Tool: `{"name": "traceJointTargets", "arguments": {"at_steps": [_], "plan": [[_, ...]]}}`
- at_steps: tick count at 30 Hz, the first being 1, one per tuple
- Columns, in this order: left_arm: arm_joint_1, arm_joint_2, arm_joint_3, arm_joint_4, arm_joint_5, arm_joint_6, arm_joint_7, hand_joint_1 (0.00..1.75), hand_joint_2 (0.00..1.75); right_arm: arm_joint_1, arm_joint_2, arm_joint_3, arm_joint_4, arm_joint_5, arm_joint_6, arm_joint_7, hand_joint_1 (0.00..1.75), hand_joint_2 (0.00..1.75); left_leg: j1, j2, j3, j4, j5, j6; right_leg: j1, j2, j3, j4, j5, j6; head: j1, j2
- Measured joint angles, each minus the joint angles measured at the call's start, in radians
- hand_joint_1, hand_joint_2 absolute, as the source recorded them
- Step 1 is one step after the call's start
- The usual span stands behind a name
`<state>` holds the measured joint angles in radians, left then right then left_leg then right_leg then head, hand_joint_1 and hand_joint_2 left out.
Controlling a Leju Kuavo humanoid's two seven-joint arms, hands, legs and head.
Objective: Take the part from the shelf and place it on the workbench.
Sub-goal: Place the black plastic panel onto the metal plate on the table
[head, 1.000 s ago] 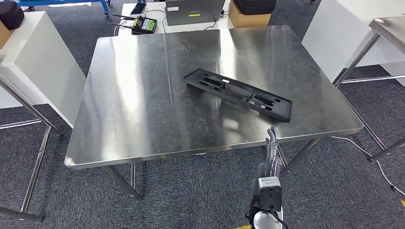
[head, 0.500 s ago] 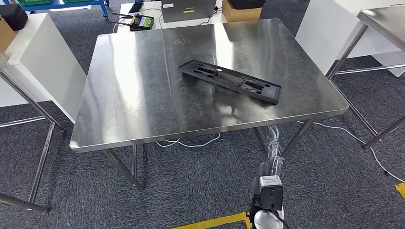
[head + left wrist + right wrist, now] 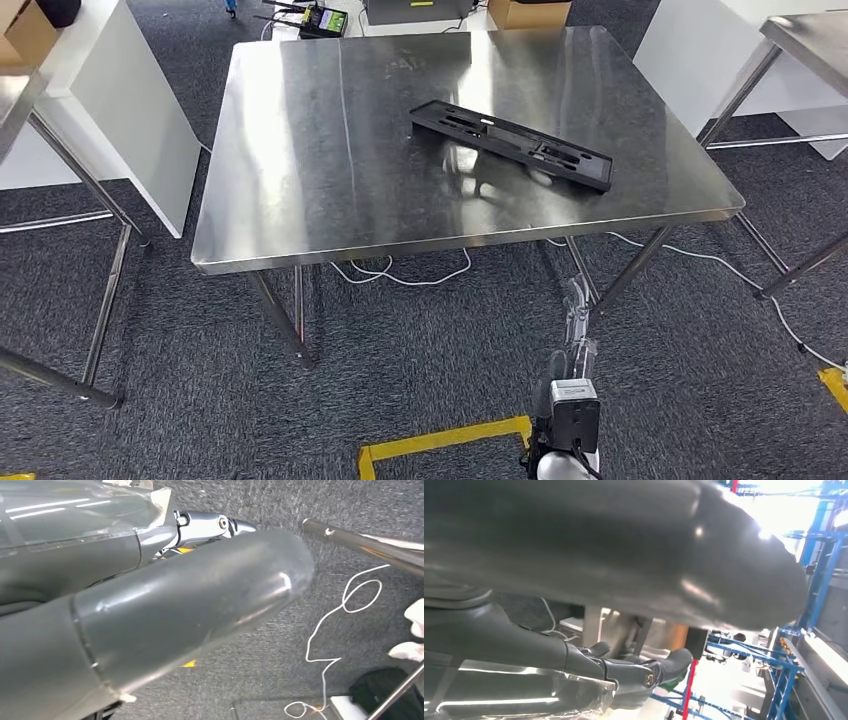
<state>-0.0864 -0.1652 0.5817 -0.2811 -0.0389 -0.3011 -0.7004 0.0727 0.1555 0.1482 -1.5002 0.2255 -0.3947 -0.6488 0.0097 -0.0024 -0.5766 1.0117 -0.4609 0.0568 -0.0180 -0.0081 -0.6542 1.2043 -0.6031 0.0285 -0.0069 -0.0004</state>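
The part (image 3: 510, 145), a long flat black plastic frame with slots, lies on the steel workbench (image 3: 300, 150), right of its middle and at a slant. Nothing touches it. My right arm hangs down in front of the bench, and my right hand (image 3: 575, 310) is below the table's front edge over the carpet, holding nothing. In the right wrist view the right hand (image 3: 624, 580) shows a thick grey thumb and straight dark fingers with nothing between them. My left hand (image 3: 190, 610) hangs over the carpet with its thumb and fingers stretched out, also holding nothing.
A white cabinet (image 3: 130, 130) and another steel table (image 3: 15, 100) stand at the left, a third steel table (image 3: 800, 40) at the right. A white cable (image 3: 400, 278) lies under the bench. Yellow tape (image 3: 440, 440) marks the carpet near my feet.
The whole picture has shifted: the camera has backed away from the bench, which now sits higher and farther. The part lies unmoved on the bench. More yellow floor tape has come into view.
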Motion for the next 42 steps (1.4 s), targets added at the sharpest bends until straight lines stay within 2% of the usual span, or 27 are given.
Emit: {"name": "traceJointTargets", "arguments": {"at_steps": [1,3,5,7,9,11,12,15,16,17,18,20,21,23,24,26,28,30,31,32,34,35,36,38,39,41,42], "plan": [[0.000,0.000,0.000,0.000,-0.001,-0.001,0.000,0.00,0.00,0.003,-0.001,0.000,0.000,-0.001,0.000,0.000,0.00,0.00,-0.006,0.002,-0.016,0.000,0.012,0.004,0.003,0.001,-0.005,0.054,-0.017,-0.001,0.001,0.000],[0.000,0.000,0.000,0.000,-0.004,-0.003,0.000,0.00,0.00,0.014,-0.004,-0.001,-0.001,-0.003,-0.002,-0.001,0.00,0.00,-0.016,0.004,-0.047,0.001,0.038,0.009,0.011,0.002,0.021,0.087,0.010,0.008,0.001,0.000],[0.001,-0.001,0.000,0.000,-0.008,-0.005,0.000,0.00,0.00,0.024,-0.007,-0.003,-0.006,-0.009,-0.005,-0.004,0.00,0.00,-0.023,0.004,-0.073,0.002,0.062,0.009,0.021,0.003,0.107,-0.005,0.057,0.011,0.001,0.000],[0.001,-0.004,0.000,-0.001,-0.014,-0.005,0.000,0.00,0.00,0.029,-0.008,-0.005,-0.015,-0.013,-0.011,-0.007,0.00,0.00,-0.029,0.005,-0.087,0.002,0.085,0.005,0.032,0.003,0.218,-0.166,0.046,-0.006,0.000,0.000],[0.000,-0.006,0.000,-0.001,-0.022,-0.005,0.000,0.00,0.00,0.036,-0.008,-0.007,-0.025,-0.015,-0.018,-0.011,0.00,0.00,-0.030,0.007,-0.091,-0.001,0.107,-0.003,0.038,0.004,0.264,-0.254,0.026,-0.021,-0.003,0.000],[0.001,-0.006,0.000,-0.001,-0.026,-0.005,0.000,0.00,0.00,0.049,-0.008,-0.010,-0.030,-0.016,-0.021,-0.012,0.00,0.00,-0.026,0.005,-0.097,0.002,0.109,-0.013,0.030,0.002,0.250,-0.258,0.042,-0.031,-0.005,0.000],[0.002,-0.006,0.001,-0.001,-0.027,-0.005,0.000,0.00,0.00,0.056,-0.007,-0.011,-0.032,-0.017,-0.021,-0.012,0.00,0.00,-0.022,0.003,-0.105,0.020,0.078,-0.020,0.027,0.000,0.242,-0.258,0.054,-0.039,-0.006,0.000],[0.003,-0.006,0.001,-0.001,-0.027,-0.006,0.000,0.00,0.00,0.066,-0.006,-0.011,-0.039,-0.015,-0.020,-0.011,0.00,0.00,-0.009,0.000,-0.132,0.169,-0.087,-0.044,0.022,-0.005,0.204,-0.257,0.092,-0.053,-0.011,0.000],[0.003,-0.006,0.001,-0.001,-0.027,-0.007,0.000,0.00,0.00,0.068,-0.006,-0.011,-0.041,-0.015,-0.019,-0.010,0.00,0.00,-0.003,0.000,-0.135,0.227,-0.112,-0.051,0.022,-0.006,0.189,-0.255,0.103,-0.052,-0.012,0.000],[0.003,-0.006,0.001,-0.001,-0.027,-0.008,0.000,0.00,0.00,0.071,-0.006,-0.011,-0.041,-0.014,-0.019,-0.009,0.00,0.00,0.003,0.000,-0.131,0.268,-0.108,-0.058,0.022,-0.007,0.174,-0.252,0.114,-0.049,-0.012,0.000],[0.003,-0.006,0.001,-0.001,-0.027,-0.009,0.000,0.00,0.00,0.073,-0.006,-0.011,-0.041,-0.013,-0.018,-0.008,0.00,0.00,0.010,0.000,-0.116,0.284,-0.082,-0.064,0.020,-0.008,0.157,-0.246,0.123,-0.045,-0.012,0.000],[0.003,-0.007,0.002,-0.001,-0.027,-0.011,0.000,0.00,0.00,0.076,-0.006,-0.011,-0.044,-0.010,-0.017,-0.002,0.00,0.00,0.023,0.000,-0.043,0.228,-0.028,-0.075,0.017,-0.009,0.121,-0.225,0.137,-0.036,-0.012,0.000],[0.003,-0.008,0.003,-0.003,-0.027,-0.012,0.000,0.00,0.00,0.078,-0.006,-0.011,-0.048,-0.007,-0.016,0.000,0.00,0.00,0.026,-0.001,0.011,0.164,-0.029,-0.078,0.017,-0.009,0.104,-0.212,0.142,-0.031,-0.013,0.000],[0.003,-0.010,0.008,-0.008,-0.027,-0.016,0.000,0.00,0.00,0.079,-0.006,-0.011,-0.056,-0.002,-0.012,0.004,0.00,0.00,0.024,-0.004,0.090,0.053,-0.063,-0.073,0.016,-0.010,0.083,-0.195,0.153,-0.016,-0.010,0.000],[0.003,-0.010,0.012,-0.010,-0.027,-0.018,0.000,0.00,0.00,0.080,-0.005,-0.011,-0.059,0.000,-0.010,0.005,0.00,0.00,0.018,-0.005,0.103,0.024,-0.076,-0.068,0.014,-0.011,0.076,-0.191,0.161,-0.007,-0.009,0.000],[0.006,-0.010,0.021,-0.013,-0.027,-0.021,0.000,0.00,0.00,0.082,-0.005,-0.010,-0.060,0.004,-0.004,0.006,0.00,0.00,0.014,-0.003,0.094,0.003,-0.072,-0.051,0.011,-0.010,0.059,-0.185,0.167,0.011,-0.007,0.000],[0.011,-0.011,0.026,-0.016,-0.026,-0.023,0.000,0.00,0.00,0.085,-0.006,-0.010,-0.060,0.005,0.000,0.007,0.00,0.00,0.012,0.001,0.075,-0.013,-0.054,-0.027,0.010,-0.006,0.031,-0.144,0.121,0.009,-0.003,0.000],[0.016,-0.011,0.029,-0.018,-0.026,-0.024,0.000,0.00,0.00,0.086,-0.007,-0.010,-0.059,0.006,0.000,0.007,0.00,0.00,0.006,0.004,0.045,-0.013,-0.030,-0.010,0.008,-0.003,0.000,-0.041,0.033,-0.002,0.002,0.000],[0.017,-0.011,0.030,-0.018,-0.026,-0.024,0.000,0.00,0.00,0.087,-0.007,-0.010,-0.059,0.006,0.000,0.008,0.00,0.00,0.004,0.005,0.029,-0.013,-0.017,-0.007,0.007,-0.002,-0.010,0.018,0.004,-0.003,0.004,0.000],[0.018,-0.012,0.031,-0.018,-0.028,-0.024,0.000,0.00,0.00,0.087,-0.007,-0.011,-0.059,0.006,0.001,0.008,0.00,0.00,0.002,0.005,0.011,-0.012,-0.003,-0.007,0.006,-0.002,-0.011,0.064,-0.003,0.003,0.005,0.000],[0.018,-0.012,0.032,-0.018,-0.032,-0.024,0.000,0.00,0.00,0.087,-0.007,-0.011,-0.059,0.007,0.001,0.008,0.00,0.00,0.000,0.007,-0.024,-0.011,0.024,-0.010,0.006,-0.001,0.024,0.073,0.042,0.026,0.006,0.000],[0.018,-0.012,0.032,-0.018,-0.035,-0.024,0.000,0.00,0.00,0.087,-0.007,-0.011,-0.059,0.008,0.002,0.009,0.00,0.00,0.000,0.008,-0.040,-0.011,0.038,-0.013,0.005,0.000,0.064,0.030,0.069,0.035,0.006,0.000],[0.018,-0.012,0.032,-0.019,-0.036,-0.024,0.000,0.00,0.00,0.086,-0.007,-0.011,-0.059,0.008,0.002,0.009,0.00,0.00,-0.001,0.007,-0.054,-0.009,0.050,-0.018,0.006,0.000,0.123,-0.044,0.077,0.037,0.006,0.000],[0.019,-0.013,0.032,-0.020,-0.037,-0.024,0.000,0.00,0.00,0.084,-0.007,-0.011,-0.061,0.009,0.002,0.010,0.00,0.00,-0.004,0.006,-0.067,-0.008,0.073,-0.029,0.014,0.002,0.225,-0.200,0.050,0.023,0.005,0.000],[0.019,-0.013,0.032,-0.021,-0.038,-0.024,0.000,0.00,0.00,0.083,-0.007,-0.010,-0.062,0.010,0.002,0.010,0.00,0.00,-0.006,0.006,-0.069,-0.009,0.084,-0.034,0.018,0.003,0.250,-0.245,0.034,0.014,0.004,0.000],[0.020,-0.014,0.032,-0.022,-0.041,-0.025,0.000,0.00,0.00,0.083,-0.006,-0.011,-0.064,0.012,0.003,0.012,0.00,0.00,-0.003,0.006,-0.073,-0.009,0.096,-0.044,0.016,0.002,0.242,-0.255,0.037,-0.004,0.001,0.000],[0.021,-0.014,0.032,-0.023,-0.043,-0.026,0.000,0.00,0.00,0.084,-0.006,-0.011,-0.064,0.013,0.004,0.015,0.00,0.00,-0.001,0.005,-0.079,0.002,0.079,-0.049,0.012,0.000,0.233,-0.254,0.046,-0.015,0.001,0.000]]}}
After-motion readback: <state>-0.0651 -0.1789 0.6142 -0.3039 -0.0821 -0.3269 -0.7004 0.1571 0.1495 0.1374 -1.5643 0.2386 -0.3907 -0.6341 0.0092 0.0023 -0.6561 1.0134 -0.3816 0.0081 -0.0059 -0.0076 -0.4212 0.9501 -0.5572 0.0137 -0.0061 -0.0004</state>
